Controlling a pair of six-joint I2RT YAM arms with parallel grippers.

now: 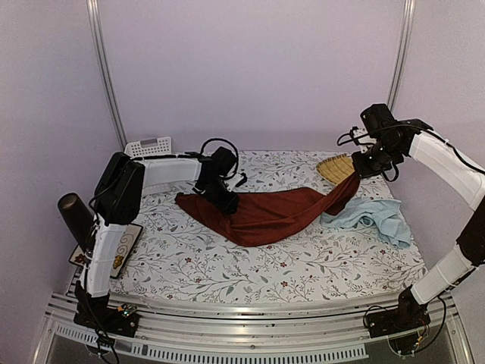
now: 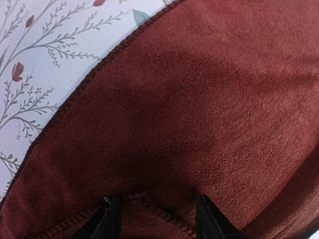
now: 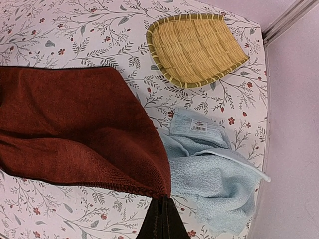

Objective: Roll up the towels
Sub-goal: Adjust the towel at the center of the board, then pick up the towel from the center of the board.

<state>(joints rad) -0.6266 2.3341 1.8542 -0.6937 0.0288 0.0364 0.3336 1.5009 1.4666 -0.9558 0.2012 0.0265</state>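
First towel runs across mid table, left gripper to right gripper. Second towel on the table right of it, touching. Tray behind both. Basket back left.

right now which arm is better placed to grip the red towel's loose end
Left: the left gripper sits on that end of the red towel, fingers apart over it; the right gripper is shut on the far corner.

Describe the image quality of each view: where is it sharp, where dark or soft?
Top external: even, soft light with a lilac tint, slightly grainy. Left wrist: very close, a broad dark shadow across the red towel. Right wrist: bright and sharp, the light blue towel clearly textured.
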